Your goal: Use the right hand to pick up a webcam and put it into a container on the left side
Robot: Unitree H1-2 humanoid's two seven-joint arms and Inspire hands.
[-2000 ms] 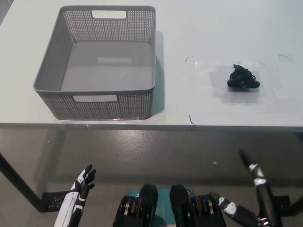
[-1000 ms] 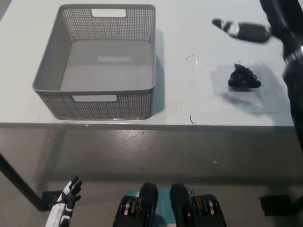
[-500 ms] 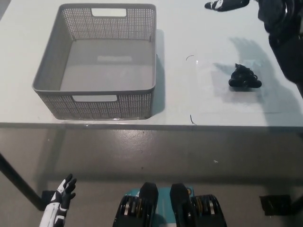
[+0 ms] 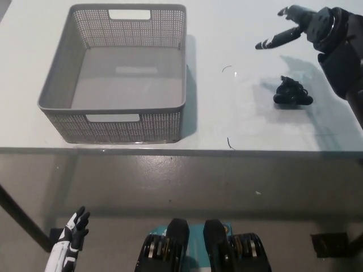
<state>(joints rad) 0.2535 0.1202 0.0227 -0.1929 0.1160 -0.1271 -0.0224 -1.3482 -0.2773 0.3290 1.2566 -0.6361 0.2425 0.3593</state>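
Up at the top right, the black right hand (image 4: 306, 25) hovers over the white table (image 4: 249, 119), fingers spread apart, holding nothing. Just below it lies one small black webcam (image 4: 291, 93) with its bundled cable, untouched. Well to the left stands one grey perforated plastic basket (image 4: 119, 122). Down at the lower left, the white left hand (image 4: 71, 238) rests, fingers apart.

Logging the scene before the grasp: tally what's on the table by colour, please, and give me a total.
Grey: 1, the basket, nothing in it.
Black: 1, the webcam, lying to the basket's right.
Total: 2 things on the white table.
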